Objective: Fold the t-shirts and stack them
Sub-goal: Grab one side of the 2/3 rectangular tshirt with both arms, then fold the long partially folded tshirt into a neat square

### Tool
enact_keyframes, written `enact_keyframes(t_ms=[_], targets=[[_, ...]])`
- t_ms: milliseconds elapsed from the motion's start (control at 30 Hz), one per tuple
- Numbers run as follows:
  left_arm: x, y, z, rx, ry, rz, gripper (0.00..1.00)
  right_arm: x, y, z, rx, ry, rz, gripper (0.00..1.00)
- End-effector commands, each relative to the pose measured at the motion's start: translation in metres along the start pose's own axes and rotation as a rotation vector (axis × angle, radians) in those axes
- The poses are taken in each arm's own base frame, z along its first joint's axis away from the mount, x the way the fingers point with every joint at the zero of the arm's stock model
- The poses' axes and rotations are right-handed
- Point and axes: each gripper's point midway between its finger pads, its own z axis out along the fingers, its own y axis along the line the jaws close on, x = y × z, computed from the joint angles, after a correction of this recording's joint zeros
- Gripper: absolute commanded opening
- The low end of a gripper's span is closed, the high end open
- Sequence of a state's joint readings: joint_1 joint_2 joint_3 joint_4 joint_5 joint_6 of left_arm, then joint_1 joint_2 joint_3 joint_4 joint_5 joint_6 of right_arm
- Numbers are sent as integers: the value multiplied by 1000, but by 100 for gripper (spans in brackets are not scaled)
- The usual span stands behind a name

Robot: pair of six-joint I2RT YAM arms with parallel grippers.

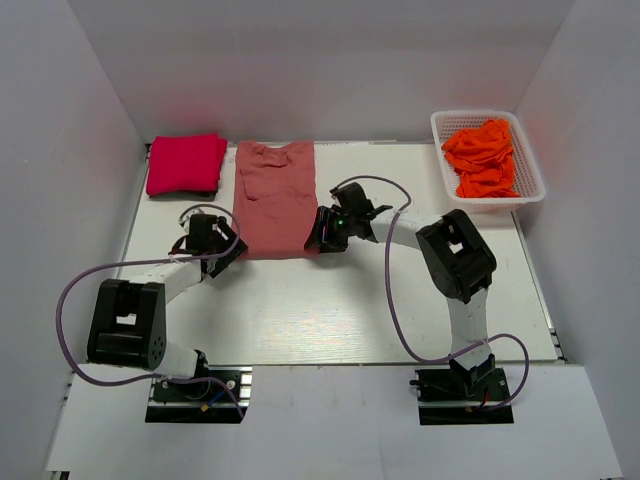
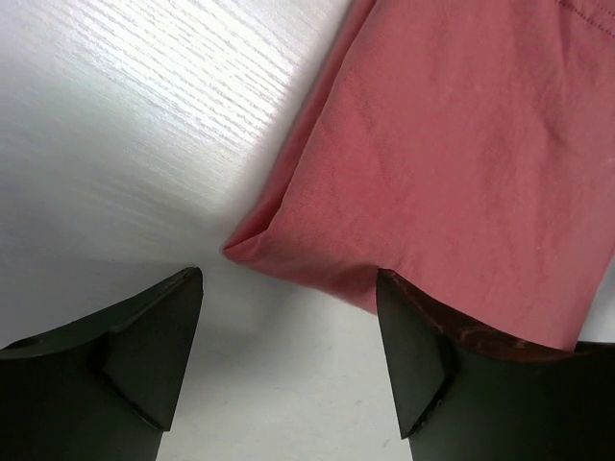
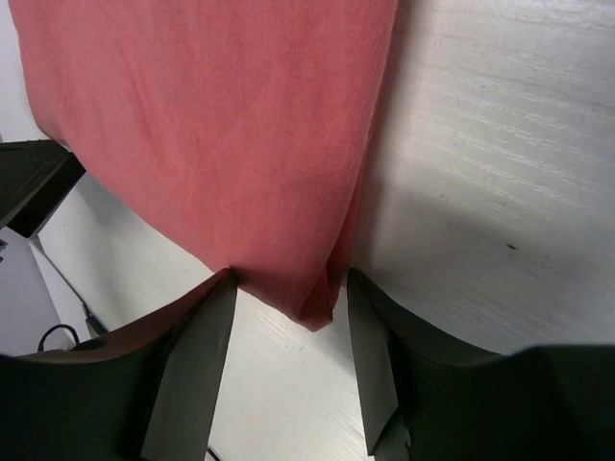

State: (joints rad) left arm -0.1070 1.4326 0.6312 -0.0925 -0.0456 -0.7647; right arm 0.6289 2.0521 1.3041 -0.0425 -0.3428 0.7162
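Evidently the salmon-pink t-shirt (image 1: 275,195), its long axis laid away from the arms (the folded crimson-pink t-shirt (image 1: 186,164) just beside its left edge), is straddled at its near corners by the left gripper (image 2: 288,280) and right gripper (image 3: 291,279), both spread wide with nothing held.

Salmon shirt (image 2: 461,144) cropped; orange shirts (image 1: 483,158) uncountable.

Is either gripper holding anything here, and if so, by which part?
Nothing is clamped. The left gripper and right gripper are both open, each poised at a near hem corner of the salmon-pink t-shirt.
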Motion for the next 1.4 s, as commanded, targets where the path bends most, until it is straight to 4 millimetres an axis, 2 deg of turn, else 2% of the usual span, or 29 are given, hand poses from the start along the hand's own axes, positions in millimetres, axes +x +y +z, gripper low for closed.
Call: enact_keyframes(t_ms=[0,167,233,267,300,333,367,400,500,533,567,600,633,667,733,767,800,833,867,900,967,1033,1133,1167,1200,1233,1300,1333,1367], targets=[[5,15,4,-58,-1,-11,83,15,-12,6,21,42,25,56],[18,16,17,-52,43,-49,71,20,-15,7,26,58,27,48],[29,14,22,-32,90,-59,60,24,-19,8,34,65,34,37],[31,12,24,-21,102,-60,42,24,-17,8,26,65,29,33],[35,12,24,-16,119,-61,31,25,-17,8,23,69,35,21],[38,9,23,2,138,-62,20,26,-18,8,22,71,33,15],[44,14,24,-19,158,-62,0,24,-14,6,11,68,27,8],[47,15,23,-20,175,-63,0,25,-14,6,9,69,24,0],[51,7,9,-2,194,-47,0,27,-14,-2,3,58,-3,0],[61,13,3,-6,220,-48,0,26,-14,-4,9,48,-23,0],[67,15,-4,1,243,-50,0,31,-19,-14,32,57,-37,0],[68,3,-18,60,246,-44,0,30,-13,-23,29,46,-56,0],[76,6,-26,76,269,-35,0,27,-9,-34,28,23,-91,0],[82,2,-35,116,287,-16,0,47,-23,-40,70,75,-80,0],[101,-3,-56,186,348,9,0,55,-14,-65,37,70,-128,0],[94,-13,-69,249,314,16,0,71,-22,-71,57,115,-119,0],[103,-9,-80,236,349,21,0,79,-22,-78,45,141,-147,0],[103,-10,-88,245,350,41,0,87,-16,-94,39,150,-160,0],[102,-10,-95,247,348,55,0,93,-17,-100,37,169,-166,0],[102,-12,-111,260,363,54,0,114,-23,-113,51,238,-161,0],[103,-14,-126,271,378,72,0,127,-19,-129,25,280,-174,0],[101,-13,-143,263,387,79,0,130,-8,-148,-3,276,-203,0],[91,-21,-160,277,374,93,0,120,16,-170,-55,251,-245,0],[86,-27,-164,301,364,112,0,110,29,-179,-71,219,-261,0],[72,-40,-172,339,325,129,0,104,34,-182,-77,197,-271,0],[63,-46,-176,347,291,133,0,85,50,-187,-100,131,-304,0],[35,-56,-177,317,200,136,0,66,60,-190,-105,61,-332,0],[24,-58,-176,293,159,117,0,48,73,-195,-121,14,-347,0],[11,-61,-176,281,104,96,0,41,73,-194,-115,8,-342,0]])
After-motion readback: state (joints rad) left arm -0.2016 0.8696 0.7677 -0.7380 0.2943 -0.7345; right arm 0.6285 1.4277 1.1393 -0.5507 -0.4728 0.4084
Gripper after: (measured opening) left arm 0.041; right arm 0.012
